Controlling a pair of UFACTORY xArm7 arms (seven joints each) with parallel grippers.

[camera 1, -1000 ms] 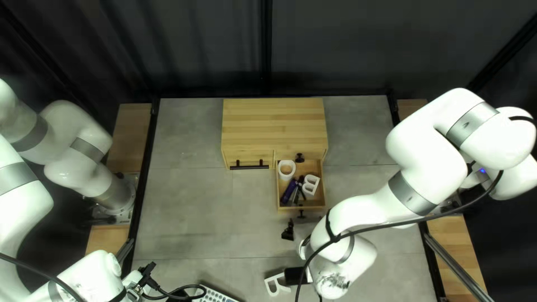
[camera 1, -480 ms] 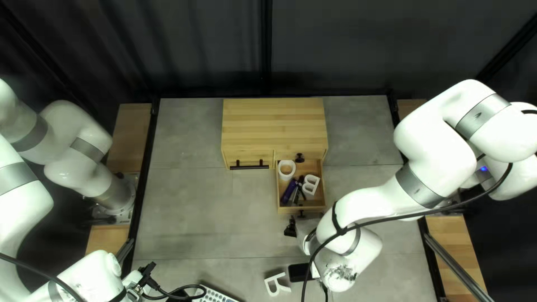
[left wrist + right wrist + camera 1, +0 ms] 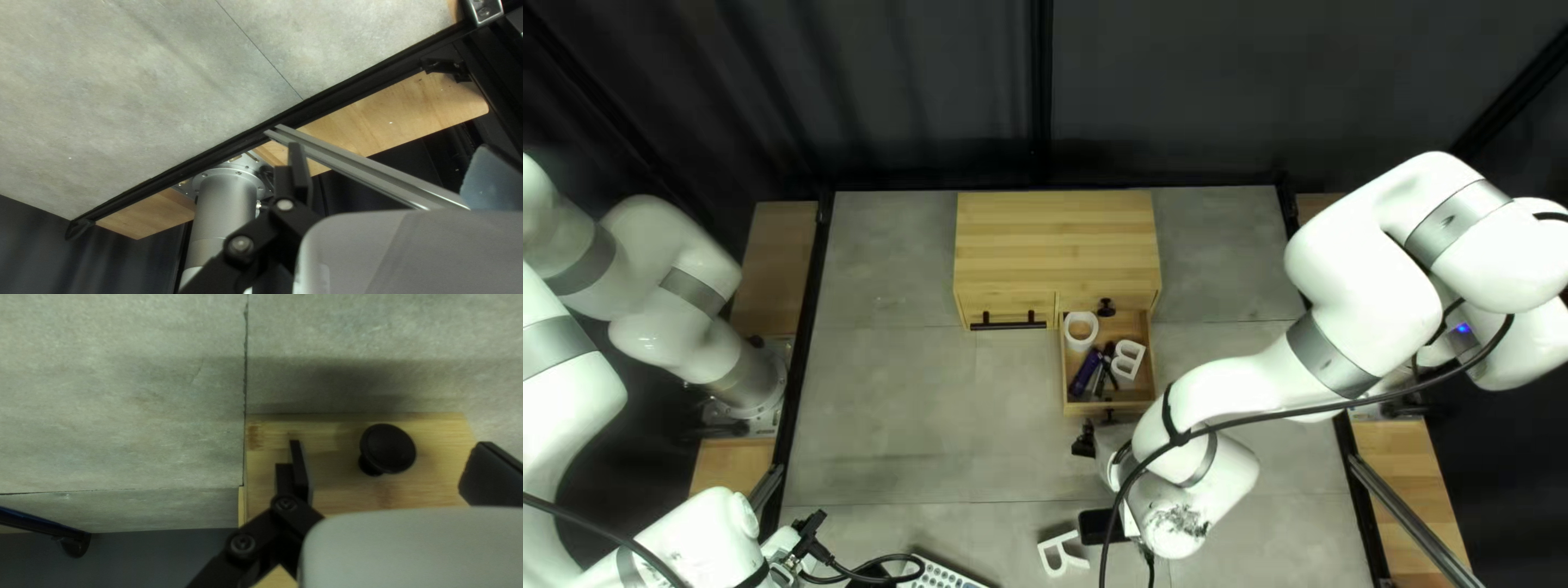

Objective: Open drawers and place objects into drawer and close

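In the top left view, the wooden cabinet (image 3: 1056, 245) has its right drawer (image 3: 1149, 392) pulled out. Inside lie a white ring (image 3: 1080, 330), a white letter B (image 3: 1127, 359), a purple object (image 3: 1085, 372) and dark slim items. My right gripper (image 3: 1084, 441) is low in front of that drawer. The right wrist view shows this gripper (image 3: 389, 471) open, its fingers on either side of the round black knob (image 3: 388, 449) without touching it. Far from the cabinet, near the left front, is my left gripper (image 3: 810, 529); its wrist view shows the gripper (image 3: 393, 173) open and empty.
The left drawer is shut, with a black bar handle (image 3: 1009, 325). On the table (image 3: 893, 414) near its front edge lie a white letter R (image 3: 1062, 553) and a white keyboard-like object (image 3: 942, 575). A grey metal bar (image 3: 359, 166) runs beside my left gripper.
My right gripper has shifted slightly toward the open drawer, and its forearm has swung a little to the right and partly back. The left arm and the drawers stay put.
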